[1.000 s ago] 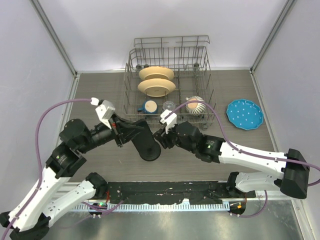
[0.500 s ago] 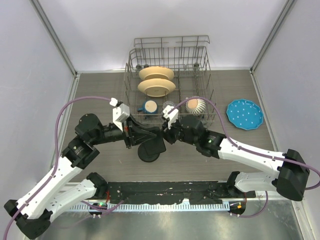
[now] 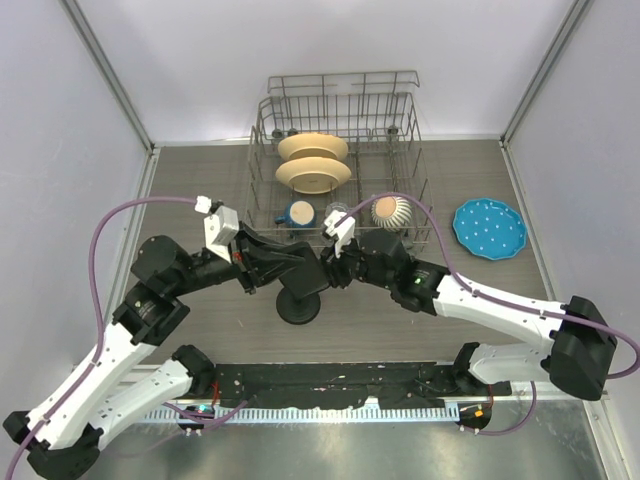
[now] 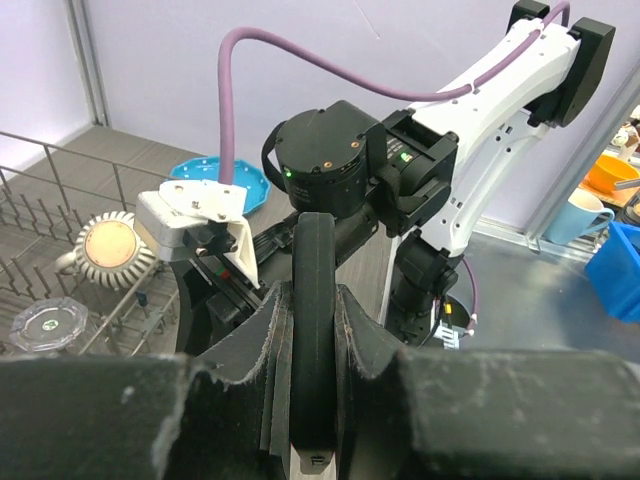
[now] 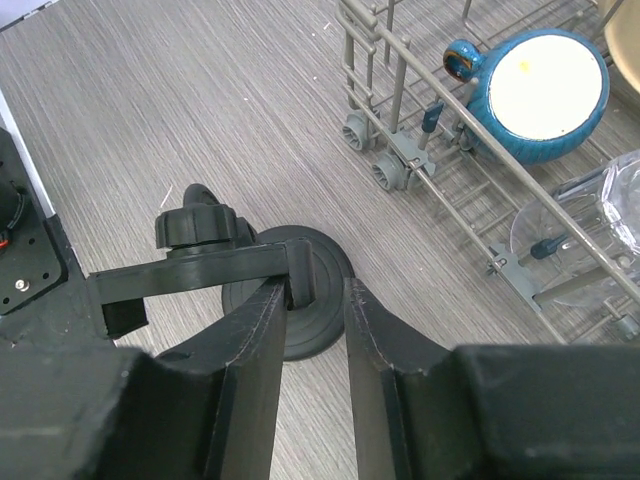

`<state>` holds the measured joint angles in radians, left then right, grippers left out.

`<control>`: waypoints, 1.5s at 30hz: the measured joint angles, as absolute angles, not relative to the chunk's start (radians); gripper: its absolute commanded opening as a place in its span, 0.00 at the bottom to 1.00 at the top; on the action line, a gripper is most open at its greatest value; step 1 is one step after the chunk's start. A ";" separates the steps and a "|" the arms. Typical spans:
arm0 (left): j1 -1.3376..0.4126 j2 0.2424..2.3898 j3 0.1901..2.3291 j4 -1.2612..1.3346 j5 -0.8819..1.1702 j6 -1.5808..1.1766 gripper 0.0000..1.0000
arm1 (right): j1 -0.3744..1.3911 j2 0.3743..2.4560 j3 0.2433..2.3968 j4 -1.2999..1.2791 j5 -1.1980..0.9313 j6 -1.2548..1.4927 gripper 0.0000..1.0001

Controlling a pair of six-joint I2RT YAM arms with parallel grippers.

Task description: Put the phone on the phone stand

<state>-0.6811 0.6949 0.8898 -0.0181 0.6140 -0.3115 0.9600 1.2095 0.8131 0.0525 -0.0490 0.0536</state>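
Closing in since a second ago, the left hand [image 4: 312, 300] clenches the phone [image 4: 315, 250] edge-up near the stand [image 5: 322, 262]; the right hand [image 5: 315, 300] straddles its head, grip unclear. Seating looks imminent.

We find the room over the phone stand [image 3: 299, 305] crowded: the left gripper [image 3: 308, 264], closed on the edge-on phone [image 4: 315, 330], meets the right gripper [image 3: 327, 272], whose fingers [image 5: 262, 350] straddle the stand's head; whether they pinch it we cannot tell. The dish rack [image 3: 340, 100] walls off the far side just behind. Bare table [image 3: 190, 180] lies open to the left; the blue plate [image 3: 489, 228] sits well apart on the right.
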 measured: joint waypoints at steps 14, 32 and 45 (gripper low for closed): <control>-0.681 0.681 0.893 -0.077 0.615 -0.305 0.00 | 0.952 1.283 0.815 0.084 -0.099 0.021 0.01; -0.755 1.010 0.970 -0.082 0.773 -0.081 0.00 | 0.926 1.285 0.815 0.080 -0.158 0.089 0.01; -0.768 1.021 0.877 0.018 0.852 0.069 0.00 | 0.810 1.339 0.860 0.046 -0.461 0.144 0.01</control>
<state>-0.7677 1.0210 0.8768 0.0181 0.8516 0.0692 0.8104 1.3392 0.8600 0.0463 -0.4610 0.1444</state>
